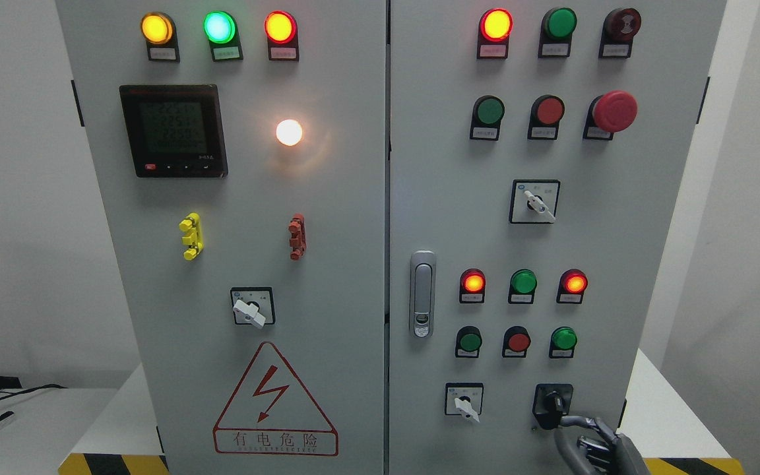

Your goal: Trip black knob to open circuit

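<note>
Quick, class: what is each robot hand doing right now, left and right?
Left hand: not in view.
Right hand: at the black knob, fingers curled up to it; a firm grip cannot be told.

Cabinet doors [340, 264]: matt grey painted metal, smooth. Door latch [422, 293]: bright polished metal. Black knob [553, 402]: glossy plastic. Right robot hand [584, 439]: dull grey metal fingers. Emergency stop button [615, 111]: smooth red plastic.
</note>
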Controlling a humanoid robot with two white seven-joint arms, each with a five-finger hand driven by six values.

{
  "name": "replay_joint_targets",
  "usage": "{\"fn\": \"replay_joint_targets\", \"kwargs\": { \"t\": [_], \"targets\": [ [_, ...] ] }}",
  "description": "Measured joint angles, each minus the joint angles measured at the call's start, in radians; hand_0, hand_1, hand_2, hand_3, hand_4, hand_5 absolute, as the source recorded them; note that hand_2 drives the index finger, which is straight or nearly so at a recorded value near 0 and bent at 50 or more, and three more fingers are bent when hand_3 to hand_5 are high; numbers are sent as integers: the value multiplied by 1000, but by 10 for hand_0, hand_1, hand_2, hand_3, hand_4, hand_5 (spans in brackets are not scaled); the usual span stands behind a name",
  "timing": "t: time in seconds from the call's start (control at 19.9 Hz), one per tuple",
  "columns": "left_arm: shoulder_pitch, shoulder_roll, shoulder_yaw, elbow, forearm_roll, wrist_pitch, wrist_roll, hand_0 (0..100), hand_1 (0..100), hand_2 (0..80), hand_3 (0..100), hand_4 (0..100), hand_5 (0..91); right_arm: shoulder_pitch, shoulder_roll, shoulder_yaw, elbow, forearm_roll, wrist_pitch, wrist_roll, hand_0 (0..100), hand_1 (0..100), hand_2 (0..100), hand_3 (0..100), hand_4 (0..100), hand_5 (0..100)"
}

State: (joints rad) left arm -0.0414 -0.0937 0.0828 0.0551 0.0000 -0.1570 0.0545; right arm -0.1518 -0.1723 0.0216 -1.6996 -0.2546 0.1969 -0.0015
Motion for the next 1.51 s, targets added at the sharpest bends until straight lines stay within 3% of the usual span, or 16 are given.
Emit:
{"fn": "replay_joint_targets", "kwargs": {
  "t": [1.51],
  "targets": [
    [0,0,0,0,0,0,0,120,389,0,0,0,0,-37,16,40,32,8,4,9,429,671,421,1000,1000,948]
  ]
}}
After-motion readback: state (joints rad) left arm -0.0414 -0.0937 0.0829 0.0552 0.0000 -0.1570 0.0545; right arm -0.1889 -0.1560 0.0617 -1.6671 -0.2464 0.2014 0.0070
